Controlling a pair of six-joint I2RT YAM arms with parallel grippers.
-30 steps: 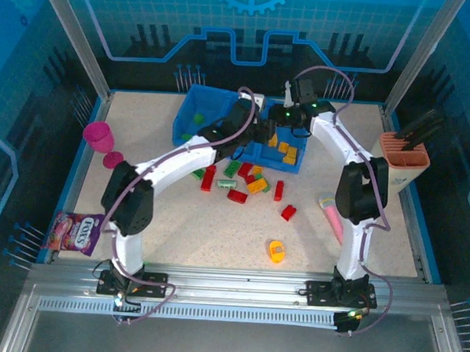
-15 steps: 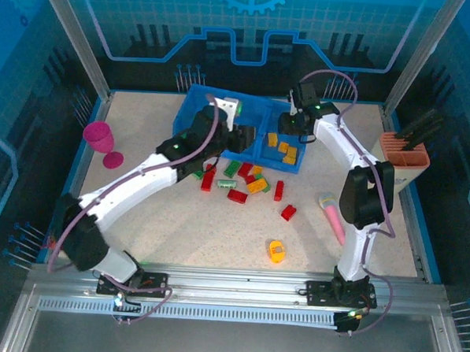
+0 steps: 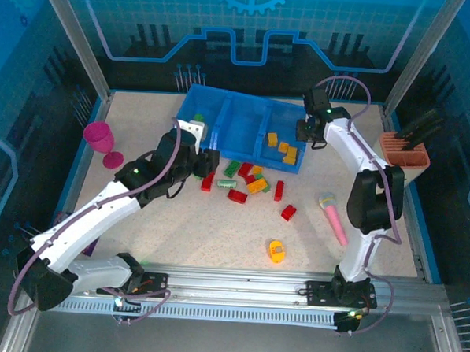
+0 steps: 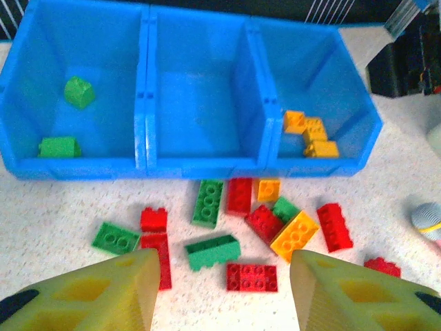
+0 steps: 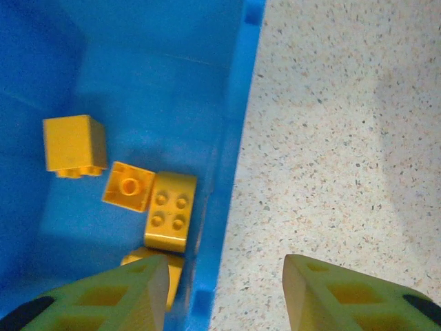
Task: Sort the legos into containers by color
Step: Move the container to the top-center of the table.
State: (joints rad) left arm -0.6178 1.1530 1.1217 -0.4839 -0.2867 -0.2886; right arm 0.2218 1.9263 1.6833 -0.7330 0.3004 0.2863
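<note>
Right of the blue tray (image 5: pixel 238 124) wall, open speckled table (image 5: pixel 344 138)

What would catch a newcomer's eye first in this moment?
The blue tray at the back of the table stands out: two green bricks in its left compartment, yellow-orange bricks in its right, the middle one bare. Just in front of it lies a loose scatter of red, green and yellow bricks, with the open left gripper beside them.

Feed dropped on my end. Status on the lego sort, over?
Both open, empty: left claw over loose legos, right claw over tray right wall. Green legos left compartment, yellow legos right. Nothing blocking.
</note>
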